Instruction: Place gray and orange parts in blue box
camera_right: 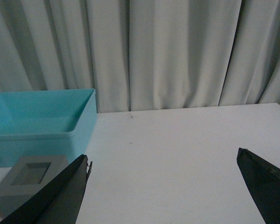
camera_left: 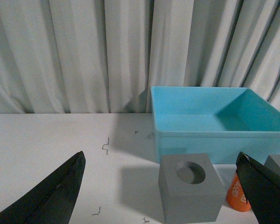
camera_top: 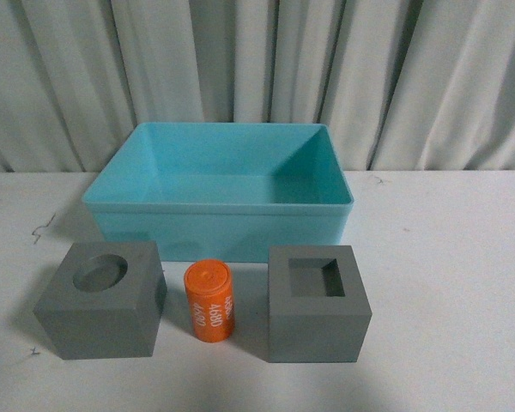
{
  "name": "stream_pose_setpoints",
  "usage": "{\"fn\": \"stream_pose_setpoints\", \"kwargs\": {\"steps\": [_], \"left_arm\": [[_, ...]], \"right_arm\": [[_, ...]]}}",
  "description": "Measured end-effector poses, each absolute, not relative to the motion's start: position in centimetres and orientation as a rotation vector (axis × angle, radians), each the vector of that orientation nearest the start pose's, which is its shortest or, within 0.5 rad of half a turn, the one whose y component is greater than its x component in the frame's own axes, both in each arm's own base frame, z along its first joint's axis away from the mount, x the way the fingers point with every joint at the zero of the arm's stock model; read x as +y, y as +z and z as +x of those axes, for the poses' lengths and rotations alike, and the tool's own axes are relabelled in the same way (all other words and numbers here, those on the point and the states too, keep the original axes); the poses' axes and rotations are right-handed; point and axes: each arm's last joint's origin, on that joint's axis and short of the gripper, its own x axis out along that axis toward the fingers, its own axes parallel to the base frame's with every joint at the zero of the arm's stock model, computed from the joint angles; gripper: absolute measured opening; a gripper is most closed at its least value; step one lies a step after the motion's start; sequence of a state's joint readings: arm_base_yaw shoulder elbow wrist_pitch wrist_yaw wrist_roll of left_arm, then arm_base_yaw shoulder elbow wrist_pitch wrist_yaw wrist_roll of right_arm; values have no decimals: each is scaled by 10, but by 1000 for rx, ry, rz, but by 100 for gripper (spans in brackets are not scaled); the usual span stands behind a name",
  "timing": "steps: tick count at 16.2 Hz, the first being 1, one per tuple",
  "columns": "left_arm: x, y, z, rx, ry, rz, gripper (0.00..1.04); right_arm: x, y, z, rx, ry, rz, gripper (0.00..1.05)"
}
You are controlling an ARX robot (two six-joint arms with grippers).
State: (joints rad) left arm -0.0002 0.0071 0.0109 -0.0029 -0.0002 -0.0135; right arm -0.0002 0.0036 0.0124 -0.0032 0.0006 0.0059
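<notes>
The gray cube with the round recess (camera_top: 101, 298), the orange cylinder (camera_top: 209, 301) and the gray cube with the square recess (camera_top: 318, 303) stand in a row on the tabletop (camera_top: 446, 283), just in front of the blue box (camera_top: 215, 206), which has nothing in it. That makes two gray cubes, one orange cylinder and one box, with none of the three parts in yet, so I judge the task not begun. My left end effector (camera_left: 159, 157) and my right end effector (camera_right: 162, 156) both gape wide, gripping nothing.
</notes>
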Motion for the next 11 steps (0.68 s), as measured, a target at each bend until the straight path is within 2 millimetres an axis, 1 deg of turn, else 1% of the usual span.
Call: {"fn": "stream_pose_setpoints", "kwargs": {"steps": [11], "left_arm": [[0,166,97,-1,0,-14,98]], "right_arm": [[0,167,97,-6,-1,6,98]]}}
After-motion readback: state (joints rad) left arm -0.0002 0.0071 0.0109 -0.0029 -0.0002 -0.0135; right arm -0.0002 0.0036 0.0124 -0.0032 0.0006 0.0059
